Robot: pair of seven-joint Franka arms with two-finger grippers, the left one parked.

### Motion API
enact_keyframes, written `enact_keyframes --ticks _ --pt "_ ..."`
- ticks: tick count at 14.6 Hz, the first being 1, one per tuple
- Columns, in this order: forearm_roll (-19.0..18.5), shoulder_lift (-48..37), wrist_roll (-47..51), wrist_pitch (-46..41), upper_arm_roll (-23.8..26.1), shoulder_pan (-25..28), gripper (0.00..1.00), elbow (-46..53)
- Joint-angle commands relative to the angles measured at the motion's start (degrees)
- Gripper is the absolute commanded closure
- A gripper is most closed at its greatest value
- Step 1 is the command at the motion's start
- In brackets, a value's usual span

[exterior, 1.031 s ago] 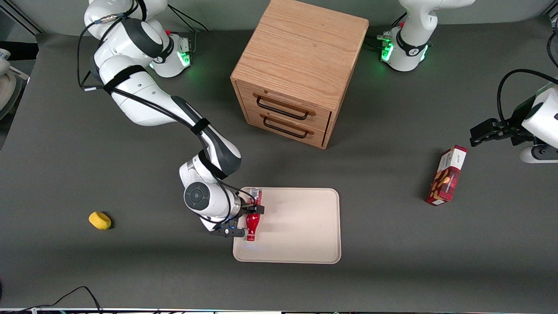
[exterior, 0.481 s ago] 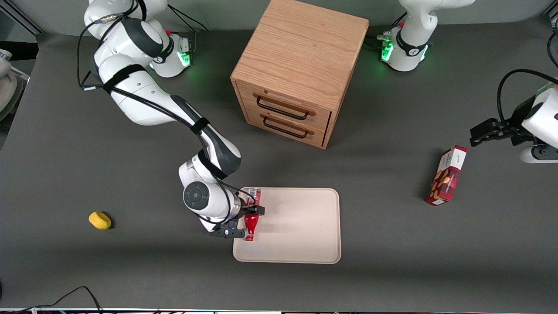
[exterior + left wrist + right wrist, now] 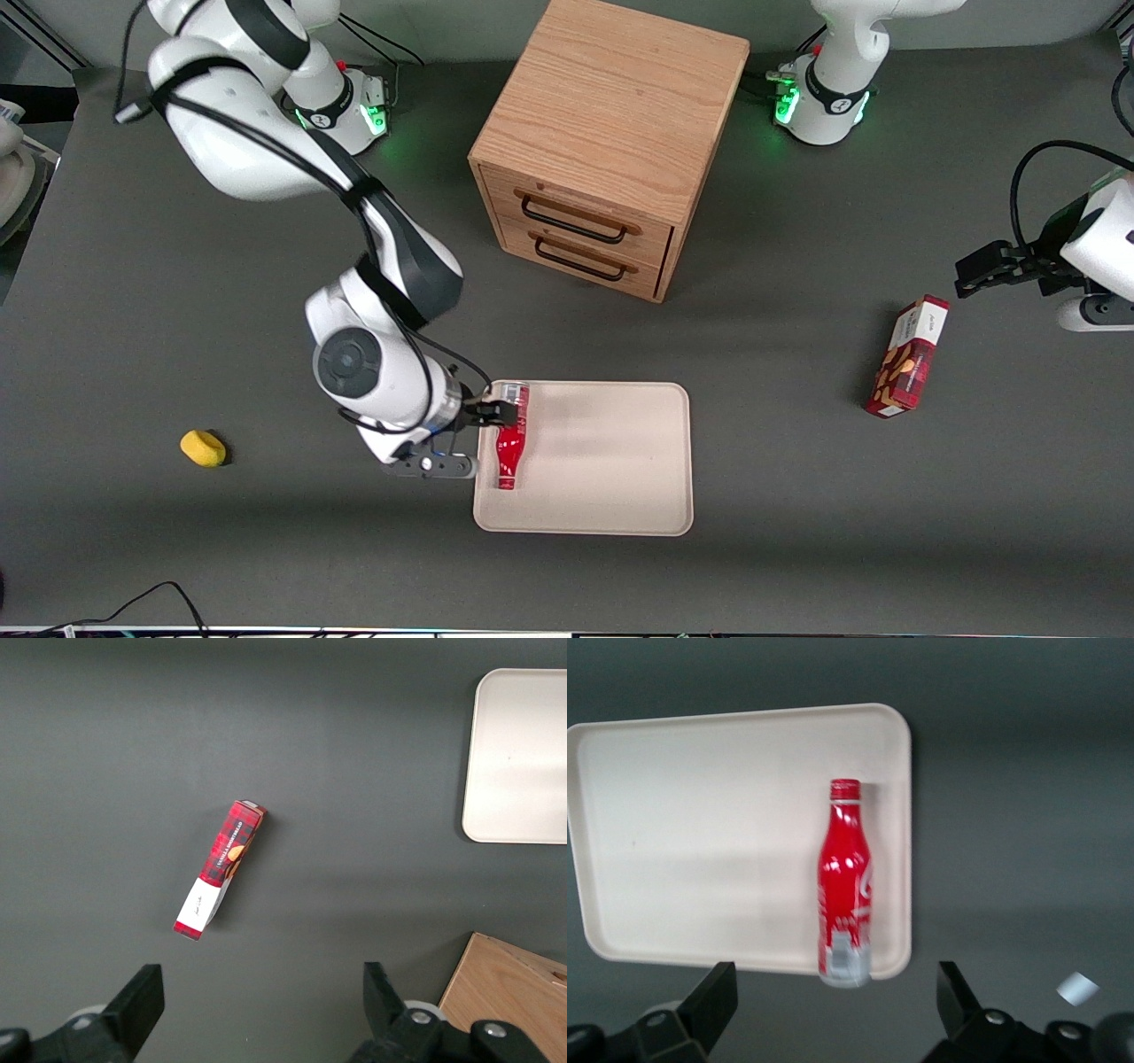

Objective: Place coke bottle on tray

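The coke bottle (image 3: 845, 890) is laid flat on the tray (image 3: 611, 461), along the rim nearest the working arm. The claw (image 3: 837, 1010) is held open above the bottle's silvery base end, gripping nothing.

Even overhead light, soft shadows under the drawer cabinet (image 3: 611, 151) and beside the snack box (image 3: 910, 356) on the dark counter (image 3: 797, 496), green glow at the arm bases, hand (image 3: 837, 1010) dark and blurred, faint grey band across the tray (image 3: 700, 833), no glare
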Motion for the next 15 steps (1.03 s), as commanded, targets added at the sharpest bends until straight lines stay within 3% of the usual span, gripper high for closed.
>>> enact_keyframes --ticks 1,6,8,11,15 --pt "-0.3 -8.7 -0.9 -10.3 0.1 -2.6 0.0 -2.1" --pt "0.0 -21.9 -1.3 -29.5 -2.0 -6.7 0.0 -2.0" --pt "2.3 -26.7 -8.1 -35.6 -5.6 -7.1 0.0 -2.1" --pt "12.0 -36.7 -11.2 -36.1 -18.7 -6.8 0.0 -9.8" --pt "13.1 -52.2 -11.5 -28.0 -22.4 -6.8 0.0 -30.8"
